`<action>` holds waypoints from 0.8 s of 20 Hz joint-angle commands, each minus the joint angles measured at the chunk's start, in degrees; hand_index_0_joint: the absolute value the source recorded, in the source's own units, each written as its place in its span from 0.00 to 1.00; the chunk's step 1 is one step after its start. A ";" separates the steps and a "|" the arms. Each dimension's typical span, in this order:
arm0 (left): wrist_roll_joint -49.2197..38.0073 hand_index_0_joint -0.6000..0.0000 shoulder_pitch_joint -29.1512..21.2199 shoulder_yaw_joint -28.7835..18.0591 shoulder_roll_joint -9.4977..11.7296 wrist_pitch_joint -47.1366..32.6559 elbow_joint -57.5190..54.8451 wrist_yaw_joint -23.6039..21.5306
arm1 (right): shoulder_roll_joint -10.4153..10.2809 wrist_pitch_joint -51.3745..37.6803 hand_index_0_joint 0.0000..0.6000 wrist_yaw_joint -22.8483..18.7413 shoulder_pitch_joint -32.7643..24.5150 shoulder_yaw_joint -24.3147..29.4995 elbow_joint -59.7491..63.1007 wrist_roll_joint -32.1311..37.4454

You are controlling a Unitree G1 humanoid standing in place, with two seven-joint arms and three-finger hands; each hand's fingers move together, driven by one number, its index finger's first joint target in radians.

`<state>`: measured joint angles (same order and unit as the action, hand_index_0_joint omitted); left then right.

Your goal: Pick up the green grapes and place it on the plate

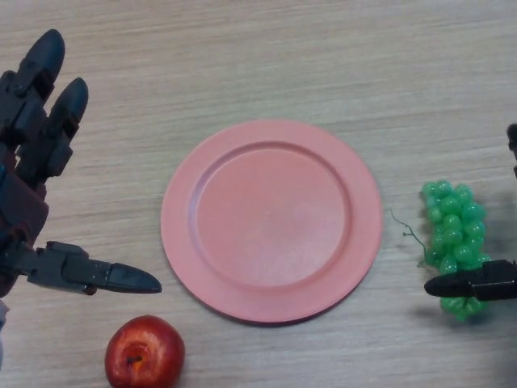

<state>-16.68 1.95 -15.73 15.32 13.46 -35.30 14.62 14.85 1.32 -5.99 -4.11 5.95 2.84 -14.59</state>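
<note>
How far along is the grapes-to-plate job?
Early. Done: nothing placed; the pink plate holds nothing. In hand: the right hand is at the green grapes, its thumb over the bunch's lower end, but the bunch lies on the table, not visibly gripped. Left: grasp, lift, carry left onto the plate. The left hand is open, idle, above the red apple.

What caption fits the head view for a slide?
Right hand reaches the grapes beside the empty plate; left hand open, apple nearby.

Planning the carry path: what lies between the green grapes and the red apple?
In the head view, the pink plate lies between the grapes and the apple, its lower rim crossing that line; otherwise bare table.
</note>
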 commanded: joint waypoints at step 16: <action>-1.05 1.00 -1.11 -4.39 1.81 -11.53 -1.00 -0.35 | 4.30 -6.31 1.00 3.81 -7.28 -1.46 -3.48 -19.94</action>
<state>-16.97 2.00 -16.28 15.32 11.22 -34.06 14.64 17.08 -0.04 0.04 -8.62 0.71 3.84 -35.78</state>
